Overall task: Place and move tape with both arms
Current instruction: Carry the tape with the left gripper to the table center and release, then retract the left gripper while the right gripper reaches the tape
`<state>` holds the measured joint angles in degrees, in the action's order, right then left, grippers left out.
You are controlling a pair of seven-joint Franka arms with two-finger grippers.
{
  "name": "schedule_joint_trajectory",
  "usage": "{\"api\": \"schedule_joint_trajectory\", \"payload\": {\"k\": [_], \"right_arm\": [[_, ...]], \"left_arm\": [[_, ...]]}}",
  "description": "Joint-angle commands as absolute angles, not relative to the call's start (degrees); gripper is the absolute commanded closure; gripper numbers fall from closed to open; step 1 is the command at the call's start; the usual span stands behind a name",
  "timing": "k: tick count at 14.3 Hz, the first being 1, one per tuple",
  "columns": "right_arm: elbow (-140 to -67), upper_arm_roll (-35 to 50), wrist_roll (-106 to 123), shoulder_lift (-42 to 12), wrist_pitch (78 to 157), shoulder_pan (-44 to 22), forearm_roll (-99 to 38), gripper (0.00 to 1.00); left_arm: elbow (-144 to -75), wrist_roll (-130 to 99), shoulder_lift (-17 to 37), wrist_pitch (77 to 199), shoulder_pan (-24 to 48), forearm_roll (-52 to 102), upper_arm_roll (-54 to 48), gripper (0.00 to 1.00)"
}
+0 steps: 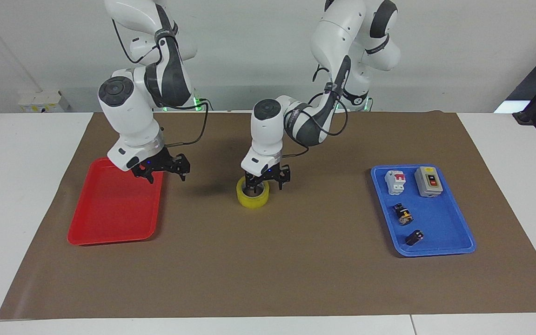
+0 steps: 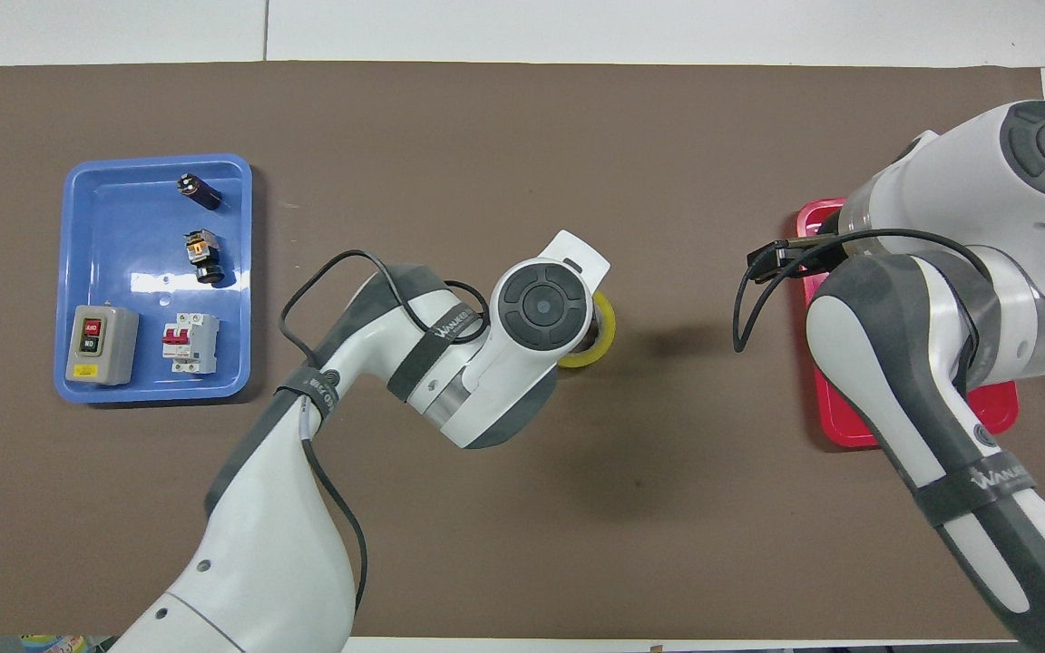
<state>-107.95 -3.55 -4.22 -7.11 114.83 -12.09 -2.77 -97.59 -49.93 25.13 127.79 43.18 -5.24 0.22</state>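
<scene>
Bare mat [image 1: 324,260] between red tray [image 1: 110,223] and blue tray [image 1: 454,232]; tape [image 1: 252,197] midway.

We are looking at a white desk [image 1: 26,195] lying under a wide brown paper mat [image 1: 277,274]. On the mat we are seeing a flat red plastic tray [image 1: 110,218] toward the right arm's end, a ring-shaped roll of translucent yellow tape [image 1: 252,197] mid-mat, and a blue plastic tray [image 1: 440,237] toward the left arm's end.
</scene>
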Motion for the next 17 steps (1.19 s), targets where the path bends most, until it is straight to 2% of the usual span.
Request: {"api": "schedule_joint_trajectory", "payload": {"k": [1,3,6,8,11,14,17], "right_arm": [[-109.2,-3.4,-8.6,-5.8,116.3,-16.1,-3.4,0.00],[-109.0,-3.4,-13.3,-5.9,118.0,-20.1,-3.4,0.00],[-108.3,-3.4,-19.3,-8.3,122.2,-24.4,-3.4,0.00],[-105.6,-3.4,-22.4,-11.4,122.8,-27.7,-3.3,0.00],[-101.1,-3.5,-27.7,-19.0,123.8,-32.4,0.4,0.00],[-101.7,-3.5,-27.8,-22.1,126.9,-32.8,3.7,0.00],[-101.7,-3.4,-26.6,-22.1,126.9,-30.4,4.8,0.00]], "left_arm": [[-109.9,-46.2,10.4,125.8,38.1,-5.2,0.3,0.00],[-111.7,-39.9,5.5,120.4,31.8,-5.2,-0.1,0.00],[-111.7,-29.7,1.9,113.7,25.1,-5.1,0.2,0.00],[-111.7,-23.6,0.4,111.1,20.8,-5.1,0.3,0.00],[-111.5,-16.7,-3.0,108.7,14.1,-4.5,0.2,0.00],[-109.3,-10.2,-4.9,104.7,9.1,-1.4,0.6,0.00],[-102.6,-4.9,-4.3,98.2,5.6,-1.1,0.7,0.00]]}}
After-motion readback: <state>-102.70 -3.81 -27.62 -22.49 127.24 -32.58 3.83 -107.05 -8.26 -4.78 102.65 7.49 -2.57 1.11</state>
